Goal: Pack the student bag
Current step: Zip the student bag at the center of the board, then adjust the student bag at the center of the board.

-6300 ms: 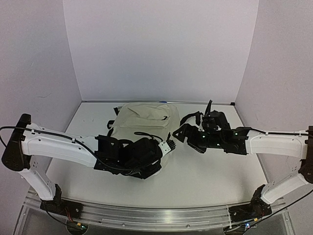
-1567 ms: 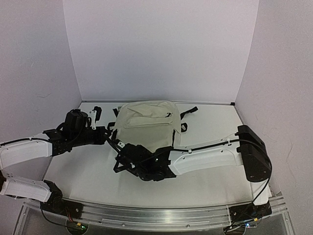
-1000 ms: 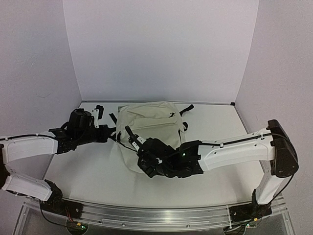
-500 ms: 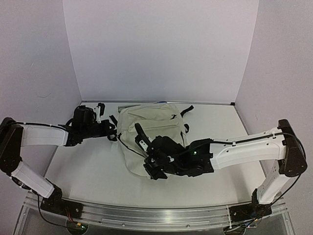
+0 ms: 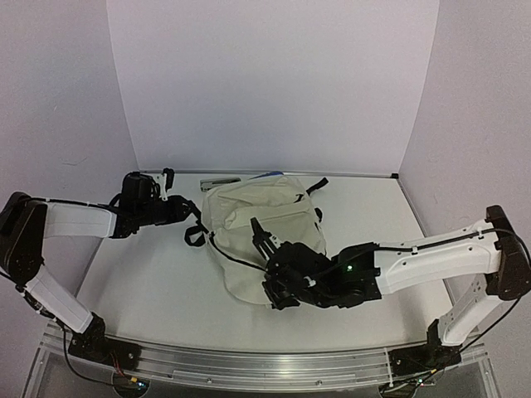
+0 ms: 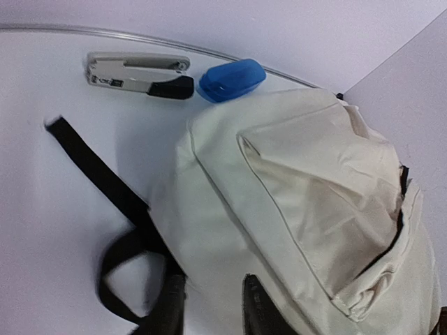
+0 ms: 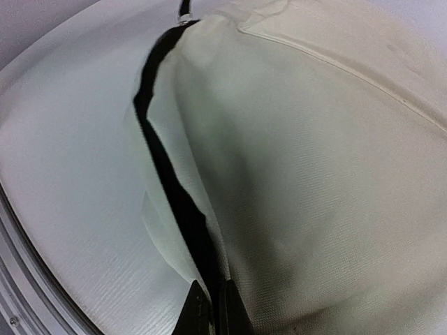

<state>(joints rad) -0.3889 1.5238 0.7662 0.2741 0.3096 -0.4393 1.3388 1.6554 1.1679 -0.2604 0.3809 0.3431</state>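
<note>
The student bag, cream fabric with black straps, lies slanted mid-table. My right gripper reaches across its near side and is shut on the bag's black zipper edge; in the right wrist view the fingertips pinch that dark strip. My left gripper is at the bag's left side by the straps. In the left wrist view its fingers stand a little apart, with cream bag fabric showing between them, and nothing looks gripped.
A grey and black stapler and a blue case lie behind the bag along the back wall, the stapler just showing from above. Black straps trail off the bag's left side.
The right gripper has moved right and nearer, dragging the bag's edge with it. The left gripper's jaws have parted from shut. The stapler and blue case now show behind the bag.
</note>
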